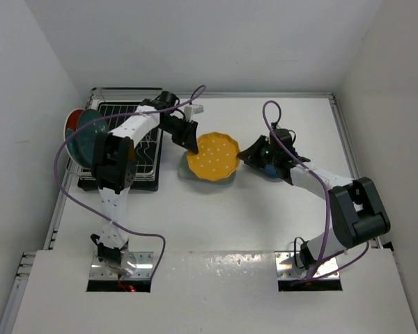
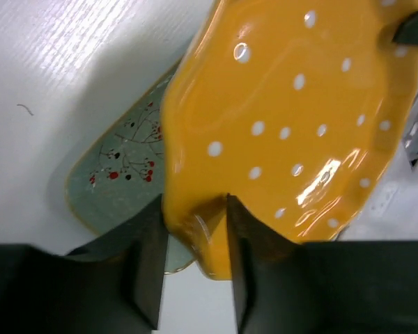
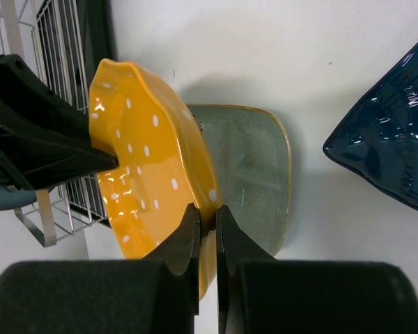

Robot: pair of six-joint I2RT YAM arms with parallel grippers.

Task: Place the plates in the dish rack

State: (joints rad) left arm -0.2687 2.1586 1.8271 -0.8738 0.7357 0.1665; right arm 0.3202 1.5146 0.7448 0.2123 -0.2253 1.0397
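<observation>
White tabletop [image 1: 216, 223] lies below the yellow scalloped plate [image 1: 213, 157], tilted up over the pale divided plate [image 3: 254, 174] — the right gripper [image 3: 207, 216] pinching one rim, the left gripper [image 2: 194, 212] closing on the opposite rim — seemingly a handover toward the dish rack [image 3: 63, 49] on the left arm's side.

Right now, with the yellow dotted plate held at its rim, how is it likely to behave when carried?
The yellow plate looks rigid ceramic, so it should not flex. Its glossy glaze shows bright highlights, so it may slip in the right gripper, which pinches only the thin rim. Held tilted, it could pivot, and might chip if dropped.
</observation>
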